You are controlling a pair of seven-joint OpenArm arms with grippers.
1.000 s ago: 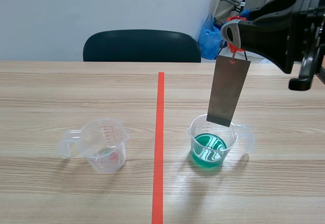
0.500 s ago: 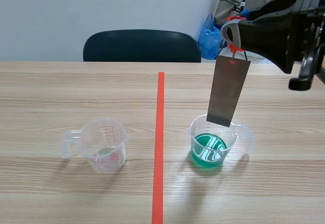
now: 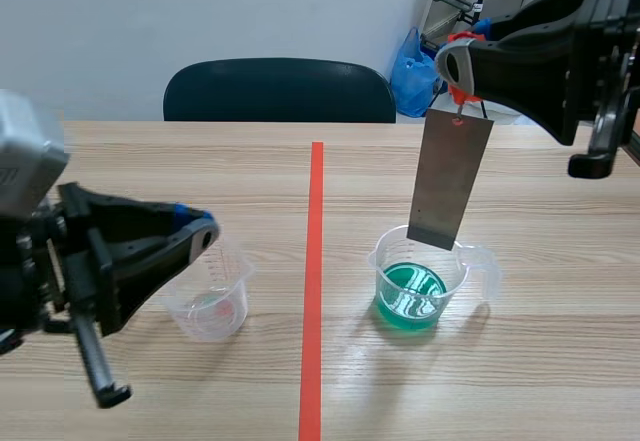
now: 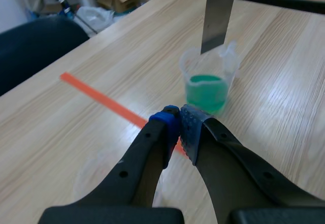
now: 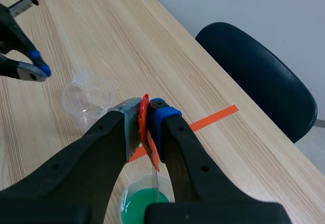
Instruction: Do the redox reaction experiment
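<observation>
We judge the experiment to be near its start. The flat grey metal strip (image 3: 450,179) hangs upright in the right half of the scene frame. Its lower edge is level with the far rim of the clear plastic cup of green liquid (image 3: 420,286). We see no part of it under the surface, so the dip is left to do.

At the upper right, the right gripper (image 3: 457,69) is closed on a small orange-red clip (image 3: 460,91) from which the strip dangles. At the lower left, the left gripper (image 3: 203,233) hovers over the second clear plastic cup (image 3: 212,306), which looks nearly empty bar a reddish trace. Its fingers meet with nothing between them.

The right wrist view shows the clip pinched between the pads (image 5: 160,115), and the strip is visible below it. The left wrist view shows the blue pads (image 4: 170,122) touching and the strip's end by the rim of the cup of green liquid. We cannot tell whether it is over or behind it.
</observation>
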